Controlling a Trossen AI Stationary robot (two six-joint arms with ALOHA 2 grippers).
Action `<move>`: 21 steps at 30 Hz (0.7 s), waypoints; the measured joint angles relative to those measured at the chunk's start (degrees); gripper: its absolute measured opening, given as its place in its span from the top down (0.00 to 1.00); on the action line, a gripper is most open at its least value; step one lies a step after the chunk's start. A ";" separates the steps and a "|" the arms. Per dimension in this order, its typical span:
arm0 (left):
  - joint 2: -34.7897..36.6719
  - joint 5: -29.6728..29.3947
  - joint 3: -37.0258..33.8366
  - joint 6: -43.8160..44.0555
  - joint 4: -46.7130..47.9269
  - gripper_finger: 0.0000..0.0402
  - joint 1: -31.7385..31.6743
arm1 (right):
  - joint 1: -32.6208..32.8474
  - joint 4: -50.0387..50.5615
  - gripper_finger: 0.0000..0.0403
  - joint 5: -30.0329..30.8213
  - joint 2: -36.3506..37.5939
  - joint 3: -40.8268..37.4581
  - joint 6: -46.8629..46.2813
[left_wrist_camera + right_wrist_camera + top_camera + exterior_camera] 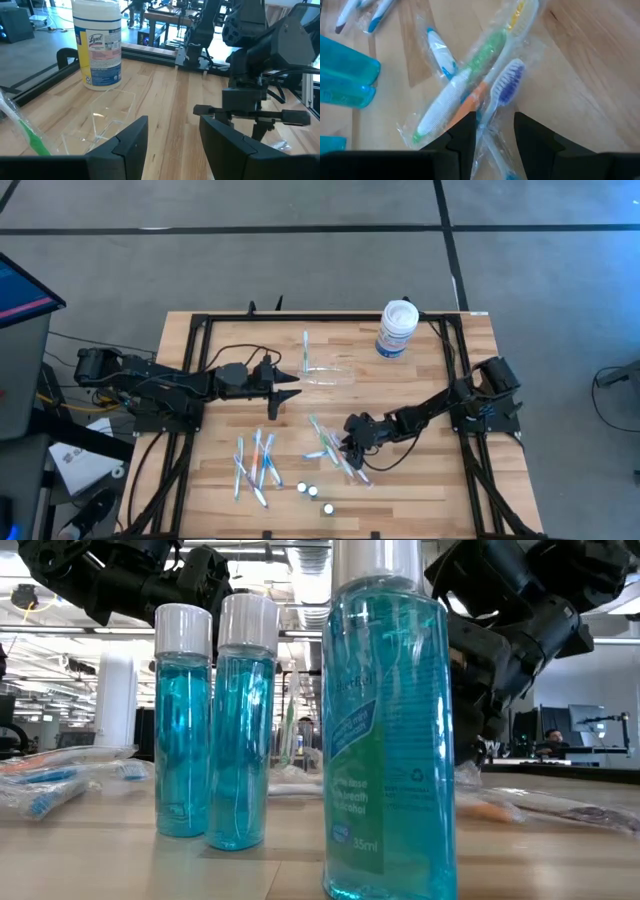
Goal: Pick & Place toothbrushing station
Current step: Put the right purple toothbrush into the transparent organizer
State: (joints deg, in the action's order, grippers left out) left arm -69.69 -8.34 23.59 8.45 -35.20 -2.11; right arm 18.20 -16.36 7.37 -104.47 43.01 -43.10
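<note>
The toothbrushing station [327, 370], a clear plastic organizer [107, 117], stands on the wooden table at mid-far. A wrapped green toothbrush [27, 132] rises at its side. My left gripper [285, 398] hovers open just left of it, pointing at it [172, 145]. My right gripper [350, 442] is open, slanting down over a pile of wrapped toothbrushes [333, 445]. In the right wrist view its fingers [492, 125] stand on either side of a purple-bristled toothbrush [506, 87]. My right gripper's fingers [462, 132] stand low on either side of the purple-bristled toothbrush's wrapped handle [487, 122], coming from above at a slant. I cannot tell whether they touch the wrapper.
A white wipes jar [397, 328] stands at the far right of the table. A second pile of toothbrushes [255, 465] lies near left. Three small blue mouthwash bottles [313, 492] stand by the near edge [390, 740]. A black frame [200, 320] borders the table.
</note>
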 joint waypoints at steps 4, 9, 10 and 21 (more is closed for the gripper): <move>0.00 0.02 0.00 -0.02 0.02 0.57 0.00 | -0.09 0.03 0.70 -0.08 -0.98 1.38 0.89; 0.00 0.11 0.00 0.00 0.00 0.57 0.00 | -0.37 0.17 0.84 -0.06 -0.72 2.04 2.00; 0.00 0.16 0.00 0.00 0.02 0.57 0.00 | -0.37 0.41 0.88 -0.13 -0.47 2.03 2.50; 0.00 0.13 0.00 0.00 0.02 0.57 0.00 | -0.35 -0.34 1.00 -1.10 0.75 2.03 5.04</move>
State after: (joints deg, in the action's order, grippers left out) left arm -69.69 -8.21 23.59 8.45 -35.18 -2.11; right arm 17.85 -16.71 6.26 -103.72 45.04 -38.06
